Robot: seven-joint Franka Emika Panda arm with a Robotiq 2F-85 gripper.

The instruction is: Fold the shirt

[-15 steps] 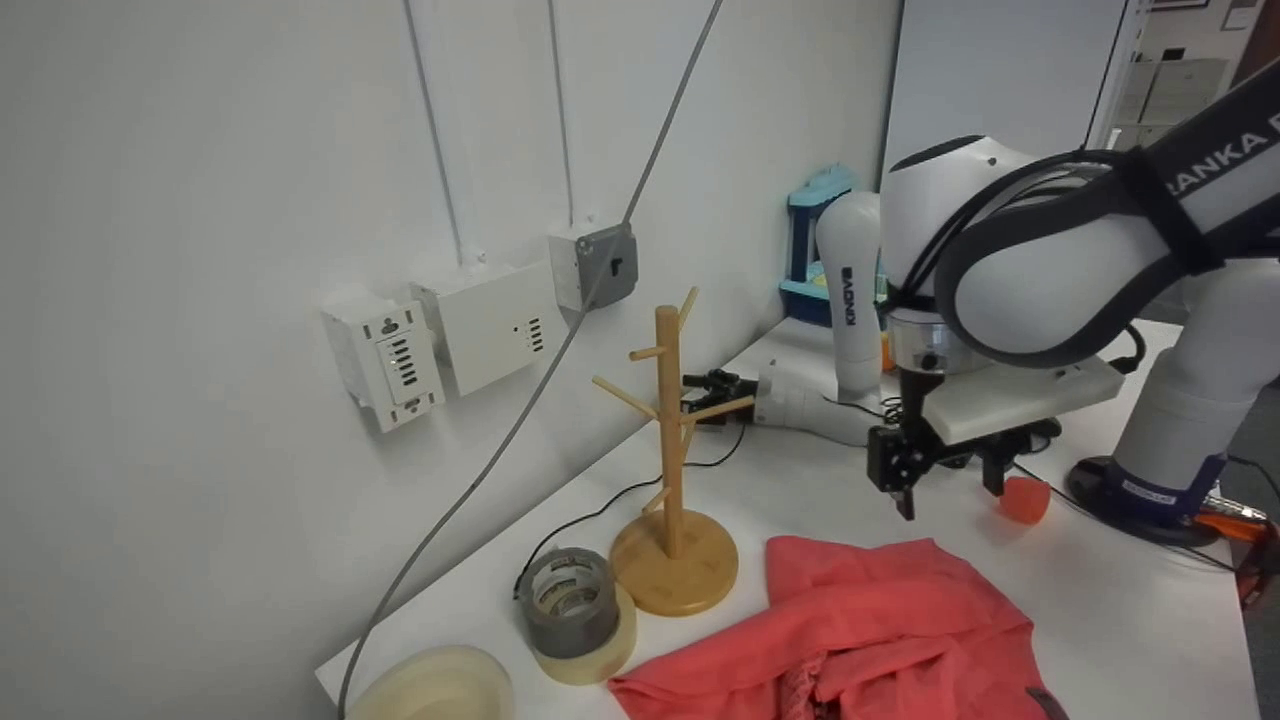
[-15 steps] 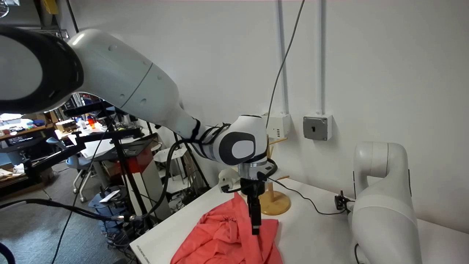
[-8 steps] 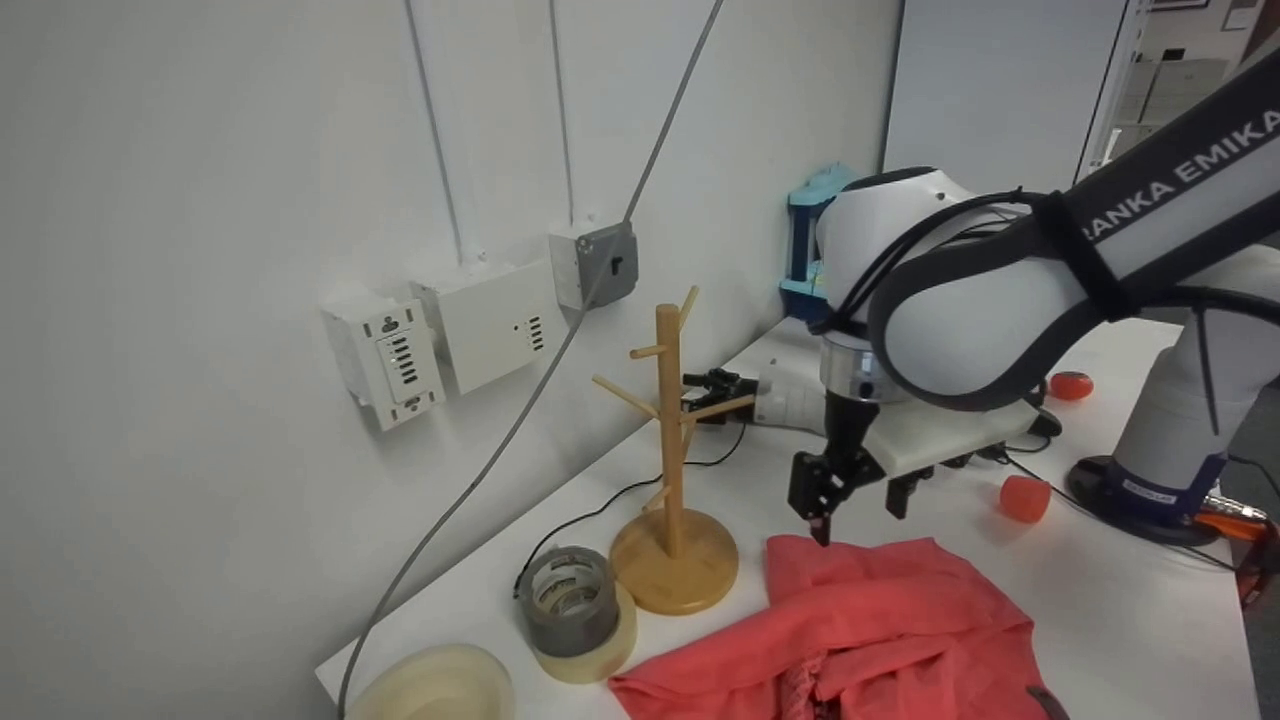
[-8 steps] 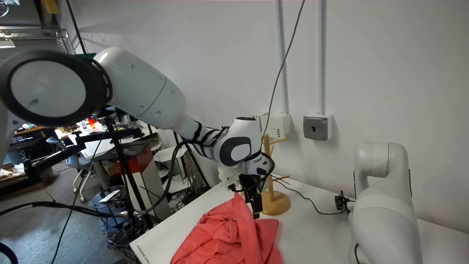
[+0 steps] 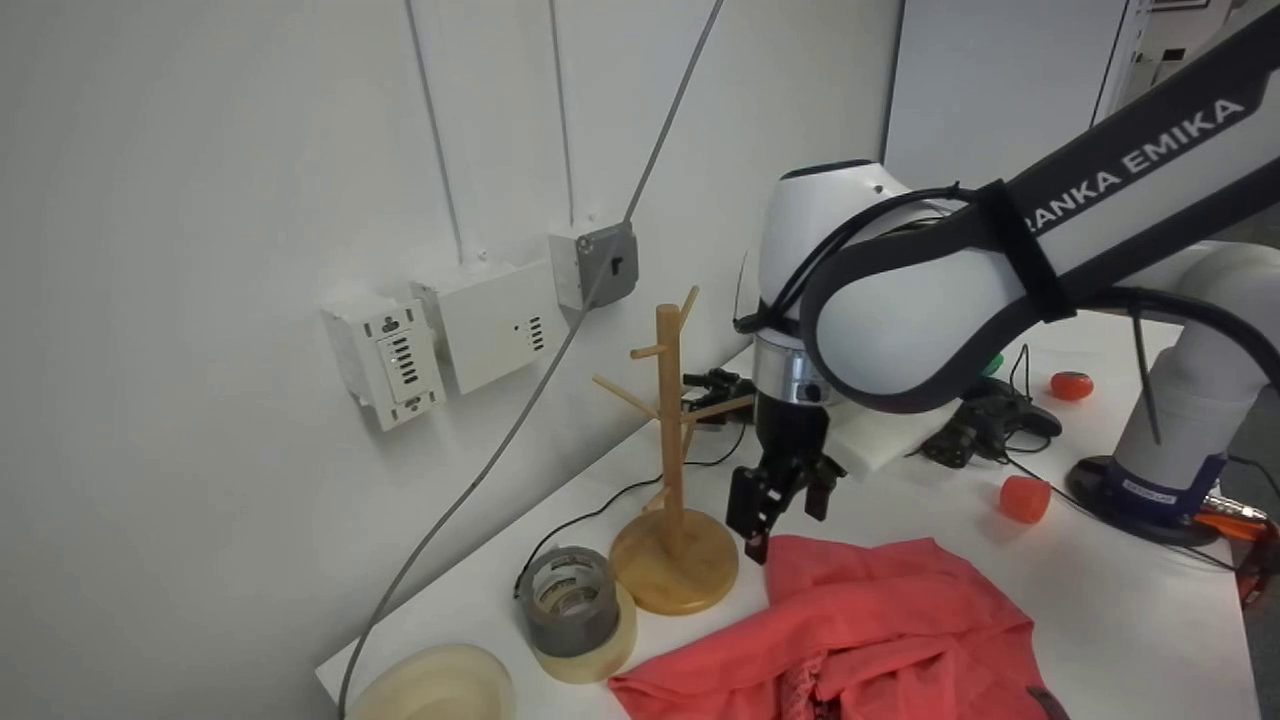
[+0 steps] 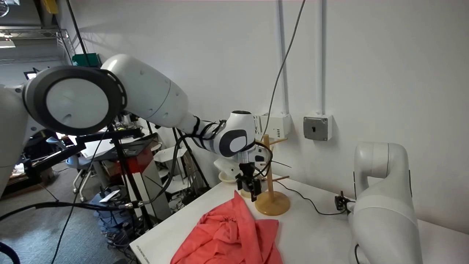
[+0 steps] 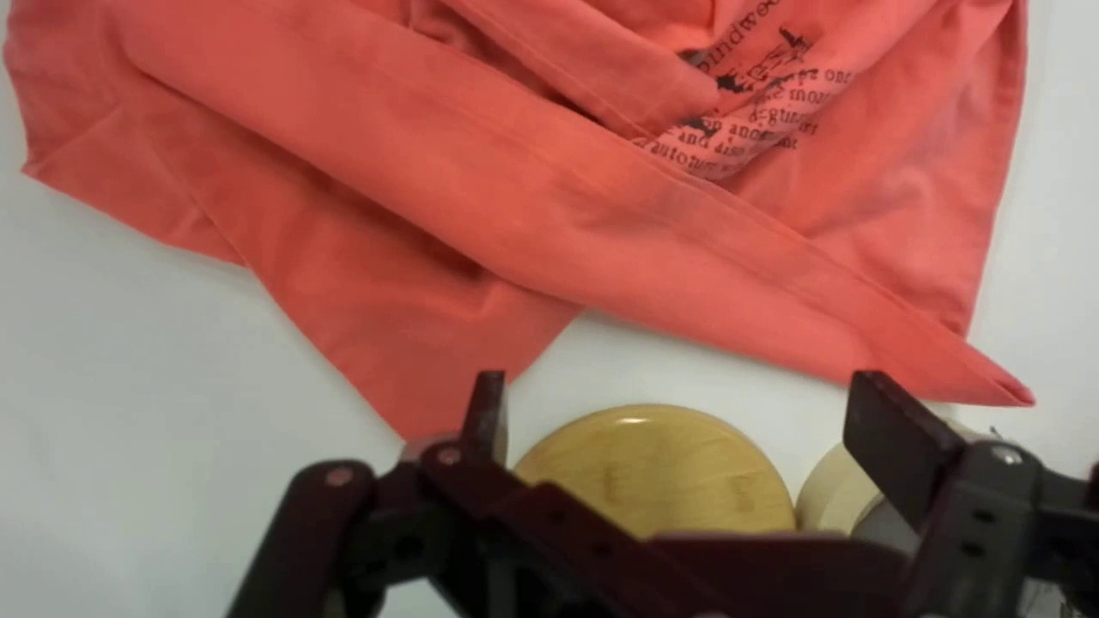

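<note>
The coral-red shirt (image 5: 860,630) lies wrinkled on the white table, and it also shows in an exterior view (image 6: 223,238). In the wrist view the shirt (image 7: 446,180) has a long folded strip running across it to a pointed end at the right. Dark print shows on the fabric behind the strip. My gripper (image 5: 787,533) is open and empty, above the table by the shirt's edge nearest the peg stand. In the wrist view the gripper's fingers (image 7: 678,386) are wide apart, with bare table and the stand's base between them. The shirt's near part is cut off in both exterior views.
The wooden peg stand (image 5: 672,440) stands close beside the gripper, its round base (image 7: 652,463) under the jaws. Tape rolls (image 5: 570,610) and a pale bowl (image 5: 440,690) are beyond it. A red cup (image 5: 1025,498), a controller (image 5: 990,425) and another robot arm (image 6: 384,205) are also on the table.
My gripper has moved across the table toward the peg stand, from near the red cup to the shirt's far edge. It stays open. The shirt has not moved.
</note>
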